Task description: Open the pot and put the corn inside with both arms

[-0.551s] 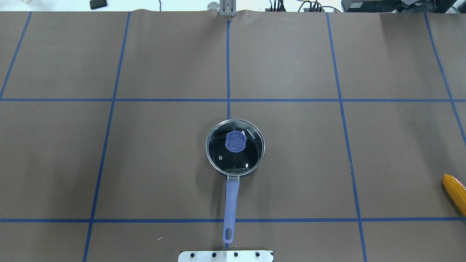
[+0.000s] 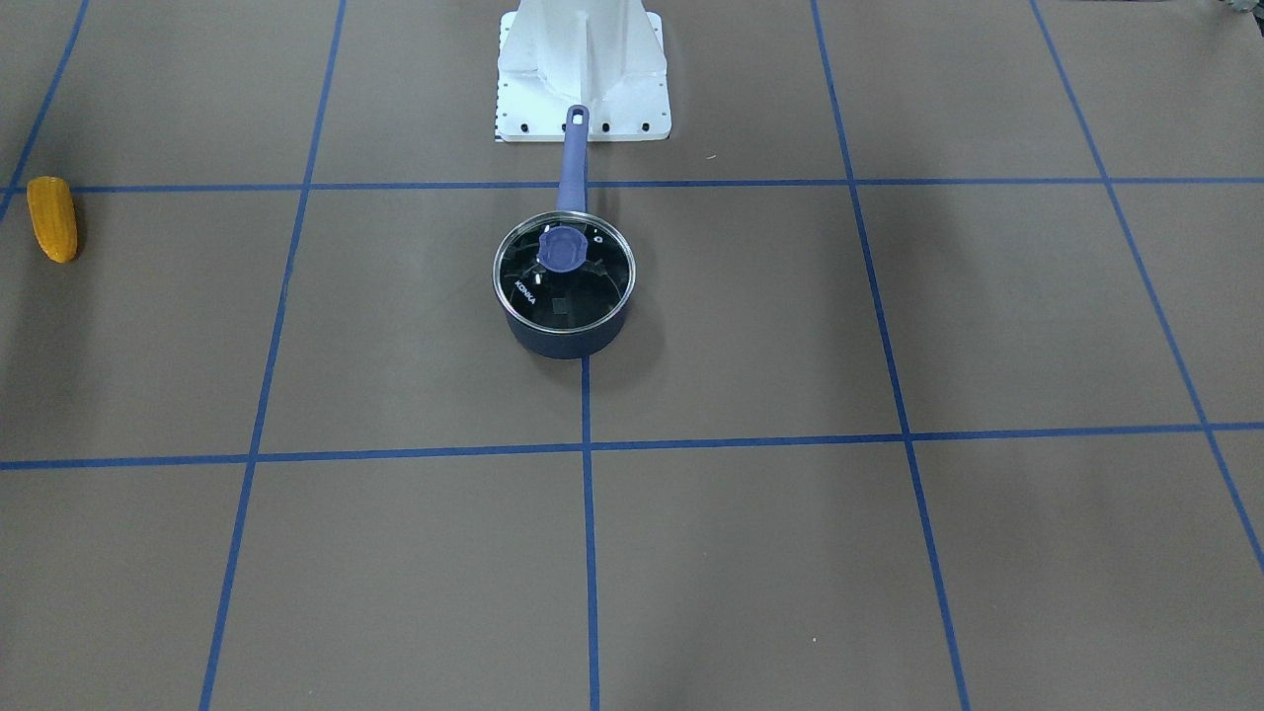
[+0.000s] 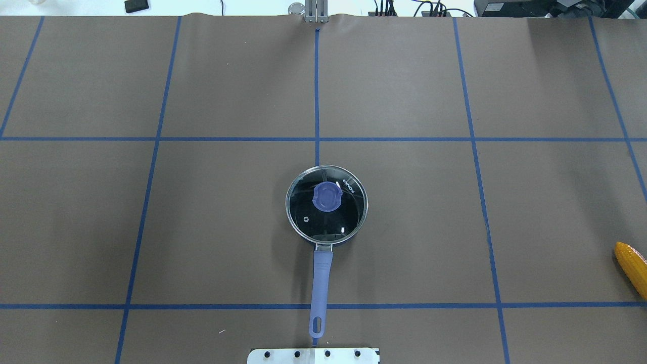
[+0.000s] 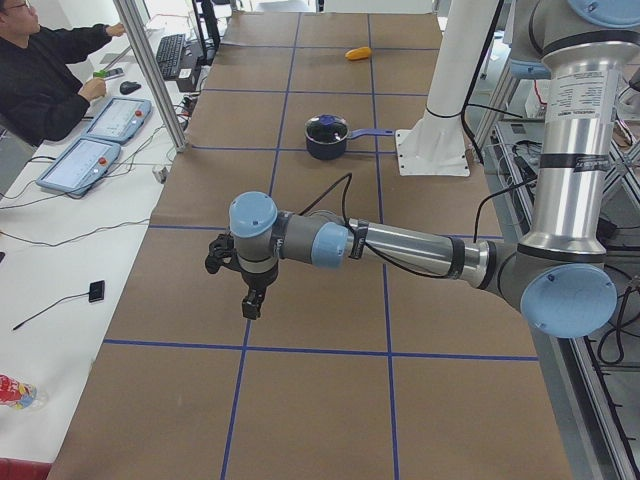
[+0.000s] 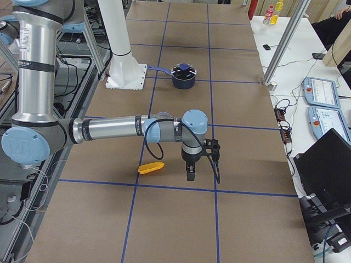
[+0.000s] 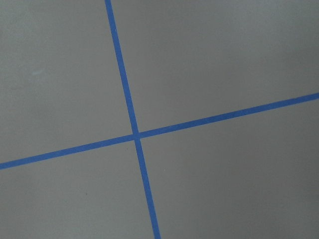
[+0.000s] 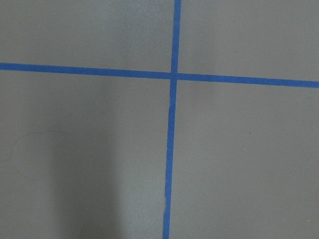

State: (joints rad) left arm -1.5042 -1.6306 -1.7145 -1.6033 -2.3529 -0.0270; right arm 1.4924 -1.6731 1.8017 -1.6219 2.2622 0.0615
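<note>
Resting on the worktop near the right tool, corn (image 3: 632,268) lies apart from pot (image 3: 326,205). Left tool (image 4: 251,306), right tool (image 5: 190,174): both empty, open or closed unclear.

We see the left hand (image 4: 252,308) and the right hand (image 5: 190,175) only in the side views, where both are empty, though whether their jaws are open or closed is unclear. In the overhead view, the picture's edge cuts off the corn (image 3: 634,268), which lies near the right hand. The dark glass lid (image 3: 349,212) of the pot (image 2: 563,344), well apart from both hands, obscures its interior.
</note>
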